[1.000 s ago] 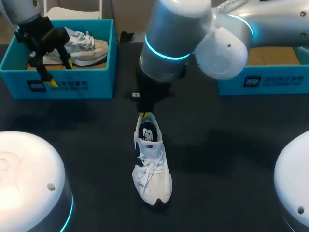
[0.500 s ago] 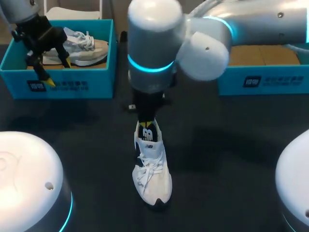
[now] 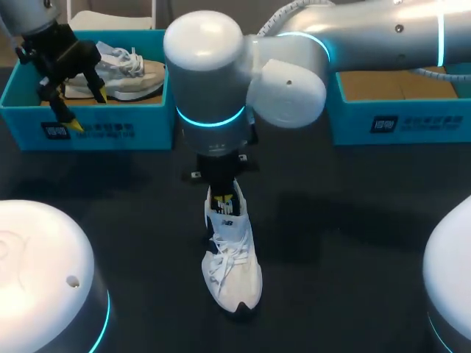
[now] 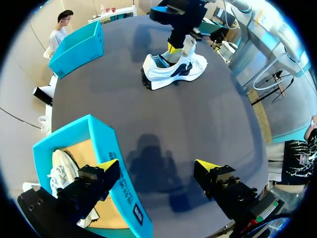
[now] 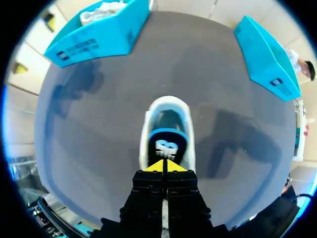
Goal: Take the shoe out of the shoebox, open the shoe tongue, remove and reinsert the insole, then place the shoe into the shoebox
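Mid-surface, the white sneaker [image 3: 232, 257] is standing upright, right tool [image 3: 220, 197] reaching into its opening at the insole, tips pressed together; left tool [image 4: 156, 164] is hanging spread. Tongue's looking soft and light, and I'm pressing the insole with shut fingertips.

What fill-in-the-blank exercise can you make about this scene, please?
1. The left gripper hangs above the front wall of the left shoebox with its fingers ____.
2. The shut tips of the right gripper meet at the black ____ of the white shoe.
3. A second shoe lies ____ the left shoebox.

Missing words: open; insole; inside
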Robot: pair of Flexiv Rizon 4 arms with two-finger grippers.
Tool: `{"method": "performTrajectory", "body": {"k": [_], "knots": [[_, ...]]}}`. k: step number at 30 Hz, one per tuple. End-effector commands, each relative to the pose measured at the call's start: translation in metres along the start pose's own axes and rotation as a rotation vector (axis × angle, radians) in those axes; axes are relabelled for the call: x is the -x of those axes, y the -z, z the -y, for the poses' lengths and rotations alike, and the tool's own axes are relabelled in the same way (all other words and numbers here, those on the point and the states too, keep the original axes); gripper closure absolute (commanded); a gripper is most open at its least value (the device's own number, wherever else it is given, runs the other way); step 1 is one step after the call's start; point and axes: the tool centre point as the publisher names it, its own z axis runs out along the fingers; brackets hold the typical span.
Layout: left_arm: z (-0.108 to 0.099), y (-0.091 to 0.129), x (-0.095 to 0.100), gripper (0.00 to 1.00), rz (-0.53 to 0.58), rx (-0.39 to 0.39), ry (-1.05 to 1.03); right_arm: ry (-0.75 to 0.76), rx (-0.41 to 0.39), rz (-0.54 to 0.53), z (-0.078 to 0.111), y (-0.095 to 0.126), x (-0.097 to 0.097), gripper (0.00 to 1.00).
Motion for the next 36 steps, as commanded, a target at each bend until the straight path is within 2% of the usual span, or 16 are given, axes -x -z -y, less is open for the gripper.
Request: {"method": "performTrajectory", "body": {"k": [1, 5, 13, 22, 31, 34, 36], "knots": [[0.0, 0.0, -0.001, 0.0, 0.001, 0.003, 0.0, -0.012, -0.004, 0.024, 0.001, -0.012, 0.001, 1.0], [0.0, 0.0, -0.001, 0.0, 0.001, 0.003, 0.0, -0.017, 0.017, 0.033, 0.001, -0.017, 0.006, 1.0], [0.0, 0.0, -0.001, 0.0, 0.001, 0.003, 0.0, -0.057, -0.007, 0.168, 0.002, -0.033, 0.006, 1.0], [0.0, 0.0, -0.001, 0.0, 0.001, 0.003, 0.0, -0.084, 0.008, 0.173, 0.003, -0.055, 0.005, 1.0], [0.0, 0.0, -0.001, 0.0, 0.001, 0.003, 0.0, -0.114, -0.044, 0.17, -0.003, -0.079, 0.006, 1.0], [0.0, 0.0, -0.001, 0.0, 0.001, 0.003, 0.0, -0.113, -0.04, 0.155, -0.003, -0.077, 0.004, 1.0], [0.0, 0.0, -0.001, 0.0, 0.001, 0.003, 0.0, -0.109, 0.004, 0.141, -0.003, -0.066, 0.004, 1.0]]}}
